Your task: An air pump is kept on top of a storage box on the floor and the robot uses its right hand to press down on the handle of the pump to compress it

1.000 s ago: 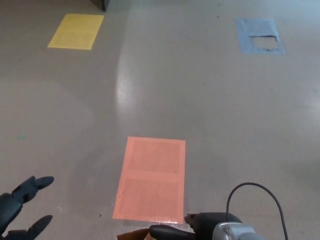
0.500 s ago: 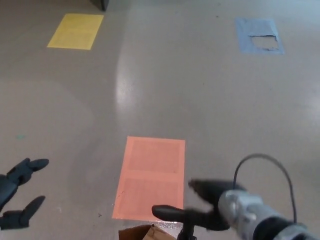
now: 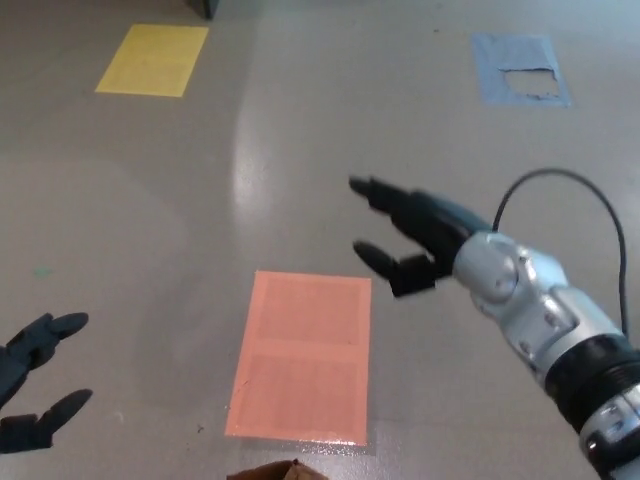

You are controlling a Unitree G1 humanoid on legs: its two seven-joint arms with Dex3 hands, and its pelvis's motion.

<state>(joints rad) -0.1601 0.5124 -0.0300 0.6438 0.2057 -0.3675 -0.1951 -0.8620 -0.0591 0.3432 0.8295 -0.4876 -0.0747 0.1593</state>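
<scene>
My right hand (image 3: 405, 233) is raised in the middle right of the head view, fingers spread apart, holding nothing. Its silver forearm (image 3: 545, 320) runs down to the lower right with a black cable looping above it. My left hand (image 3: 35, 380) sits at the lower left edge, fingers apart and empty. Only a brown corner of the storage box (image 3: 270, 471) peeks in at the bottom edge. The pump and its handle do not show in this view.
An orange rectangle (image 3: 305, 355) is marked on the grey floor in front of me. A yellow rectangle (image 3: 153, 60) lies far left, a blue one (image 3: 520, 70) with a torn patch far right. A dark object (image 3: 200, 8) stands at the top edge.
My right hand has lifted off the pump handle and risen up and forward, opening. The handle has dropped out of view. My left hand stayed low at the left.
</scene>
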